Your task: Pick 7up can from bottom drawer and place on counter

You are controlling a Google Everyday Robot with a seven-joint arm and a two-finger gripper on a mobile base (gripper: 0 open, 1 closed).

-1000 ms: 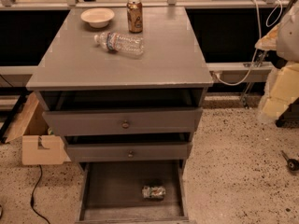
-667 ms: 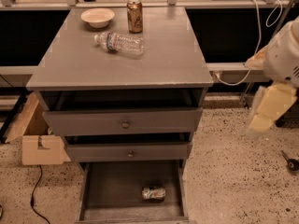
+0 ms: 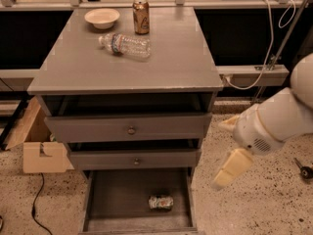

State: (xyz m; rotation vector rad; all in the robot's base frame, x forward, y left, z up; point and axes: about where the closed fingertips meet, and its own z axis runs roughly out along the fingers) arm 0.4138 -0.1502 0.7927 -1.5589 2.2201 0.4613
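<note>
- Your end effector (image 3: 227, 153) hangs to the right of the cabinet (image 3: 161, 156), level with its lower drawers. The arm (image 3: 276, 119) runs off the right edge.
- The bottom drawer (image 3: 98, 202) is cut off at its front by the lower edge.
- The 7up can (image 3: 161, 202) lying in it is too small for you to read its print.
- The two upper drawers (image 3: 98, 129) stand slightly open, but shadow hides their insides from you.
- The cardboard box (image 3: 41, 153) is partly hidden behind the cabinet's left side.

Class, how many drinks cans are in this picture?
2. The brown-gold can stands at the back of the counter; the 7up can lies in the open bottom drawer. The gripper hangs right of the cabinet. The upper drawers may hide more.
</note>
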